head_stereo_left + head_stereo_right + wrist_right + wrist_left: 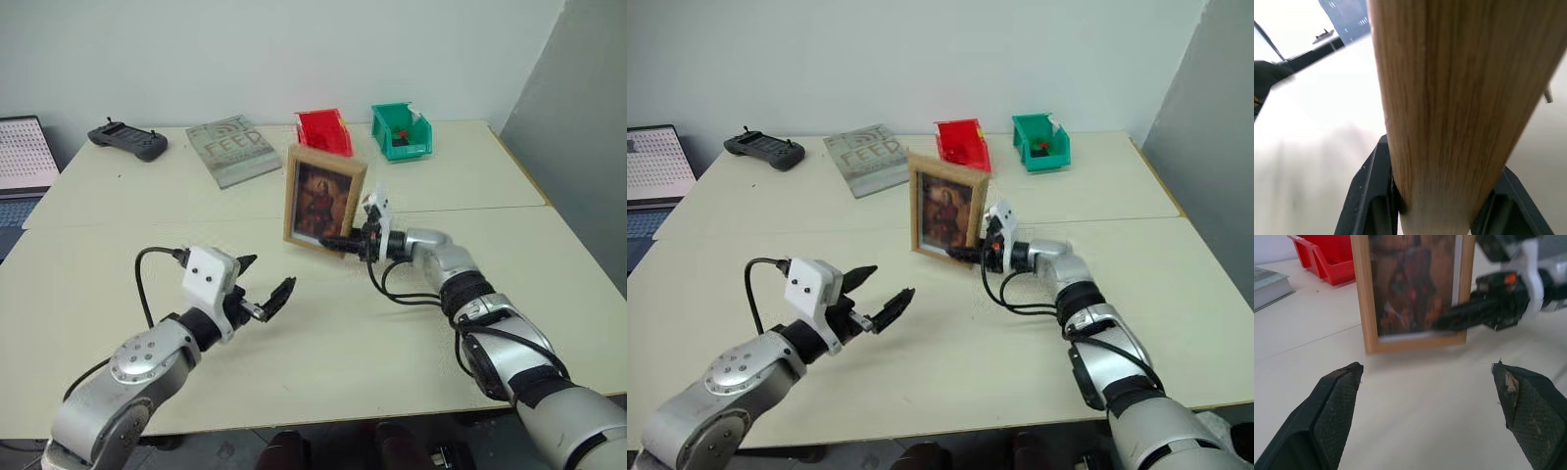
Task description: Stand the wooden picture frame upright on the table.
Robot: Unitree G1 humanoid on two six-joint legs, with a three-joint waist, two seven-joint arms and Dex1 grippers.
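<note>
A wide pale cream bench [118, 284] with a seam across it stands against a plain light wall. At its far edge sit a red bin [324, 130], seemingly empty though its inside is poorly seen, and a green bin [401, 131] holding a few small dark and red bits. A grey book [232, 149] and a black controller [127, 139] lie further left. The wooden picture frame [323, 200] is held upright just above the bench near the middle, portrait facing forward. The right claw [351, 243] pinches its lower right edge. The left claw [263, 293], fingers spread wide, hovers in front, apart from it.
</note>
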